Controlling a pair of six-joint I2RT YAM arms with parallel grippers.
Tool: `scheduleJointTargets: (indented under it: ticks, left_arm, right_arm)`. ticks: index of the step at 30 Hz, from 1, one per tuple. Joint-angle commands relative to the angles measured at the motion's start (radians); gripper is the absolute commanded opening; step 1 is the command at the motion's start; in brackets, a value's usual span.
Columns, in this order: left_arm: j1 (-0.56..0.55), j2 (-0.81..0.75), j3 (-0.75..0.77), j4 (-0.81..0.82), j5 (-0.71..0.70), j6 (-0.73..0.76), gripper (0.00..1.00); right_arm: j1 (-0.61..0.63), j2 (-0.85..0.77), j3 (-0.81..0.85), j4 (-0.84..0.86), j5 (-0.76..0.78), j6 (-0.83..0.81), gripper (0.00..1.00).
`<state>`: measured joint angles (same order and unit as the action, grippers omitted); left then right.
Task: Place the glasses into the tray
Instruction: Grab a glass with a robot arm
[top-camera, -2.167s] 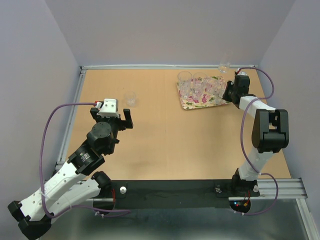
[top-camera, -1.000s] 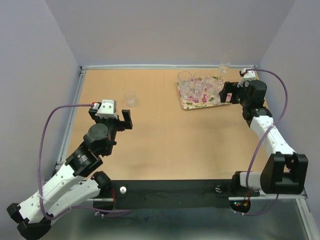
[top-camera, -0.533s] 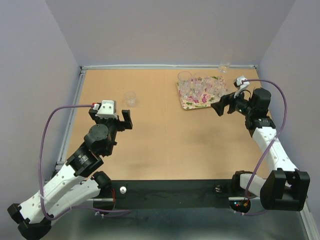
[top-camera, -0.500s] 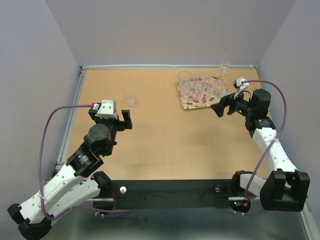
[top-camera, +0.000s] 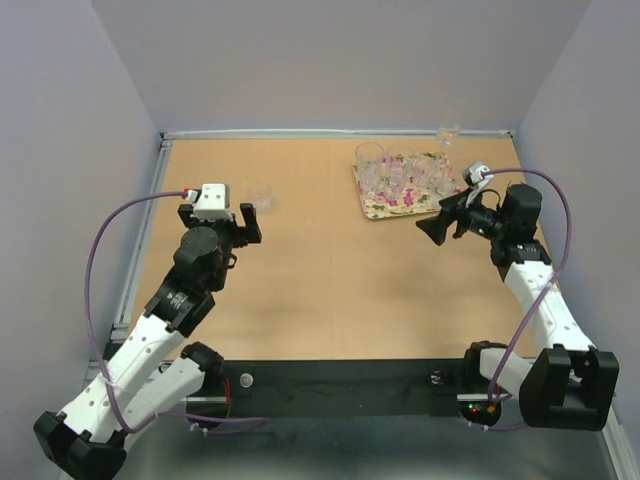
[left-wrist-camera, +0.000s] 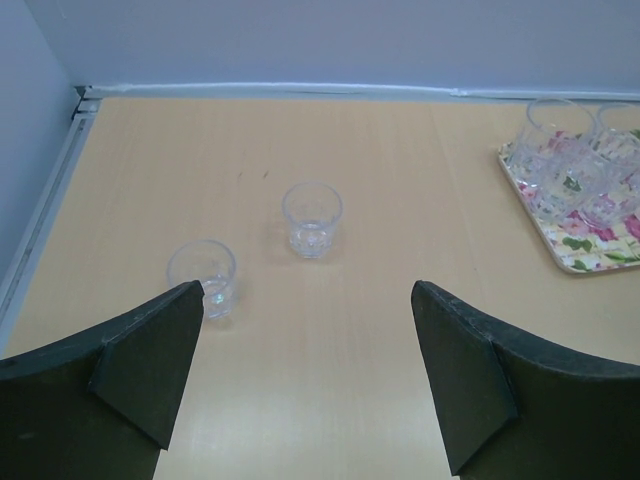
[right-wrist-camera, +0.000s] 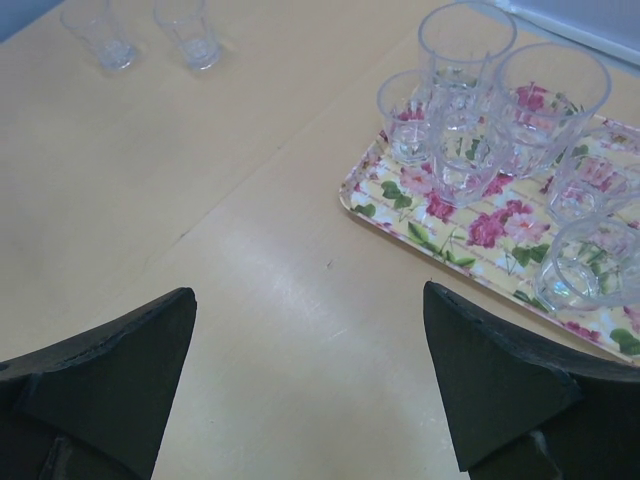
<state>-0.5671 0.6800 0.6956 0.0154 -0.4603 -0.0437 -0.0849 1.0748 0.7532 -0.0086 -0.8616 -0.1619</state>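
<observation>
Standing by the bench, one sees the left gripper (left-wrist-camera: 305, 292), a black two-finger claw, spread wide with nothing between its fingers, held over the left half of the pale wooden table (top-camera: 330, 290). Just ahead of its left finger stands a small clear glass tumbler (left-wrist-camera: 203, 277), upright and untouched. A second tumbler (left-wrist-camera: 312, 218) of the same clear glass stands a little farther off and to the right, apart from the first. Across the table the right gripper (top-camera: 440, 222), the same black claw, is likewise fully spread and empty. It hangs above the wood just off the near side of a flat rectangular tray (top-camera: 380, 212) with rounded corners, cream and printed with pink flowers and green leaves. From the right wrist camera that tray lies ahead and to the right of the fingers, at the far right of the table. On it stands a tight cluster of clear drinking glasses (right-wrist-camera: 462, 150), all upright; six can be counted from the wrist, the two tallest at the far end. One lone glass (top-camera: 448, 133) stands off the tray, beyond it, at the table's back edge against the grey wall (top-camera: 330, 70).
</observation>
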Motion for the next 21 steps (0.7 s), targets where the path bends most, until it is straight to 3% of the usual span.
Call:
scheduleJointTargets:
  ticks: [1,13,17,21]
  left_arm:
    - [0.085,0.050,0.025,0.070,0.116,-0.057,0.96]
    - [0.482,0.248,0.070,0.070,0.504,-0.306,0.92]
    - [0.584,0.309,0.071,0.066,0.581,-0.398,0.91]
    - [0.633,0.403,0.102,-0.001,0.537,-0.500,0.91]
  right_arm:
    - [-0.006,-0.042,0.000,0.029,-0.027,-0.013,1.00]
    - [-0.007,-0.041,-0.003,0.029,-0.010,-0.016,1.00]
    - [-0.007,-0.039,-0.003,0.029,-0.011,-0.016,1.00]
    - [-0.007,-0.036,-0.003,0.029,-0.010,-0.014,1.00]
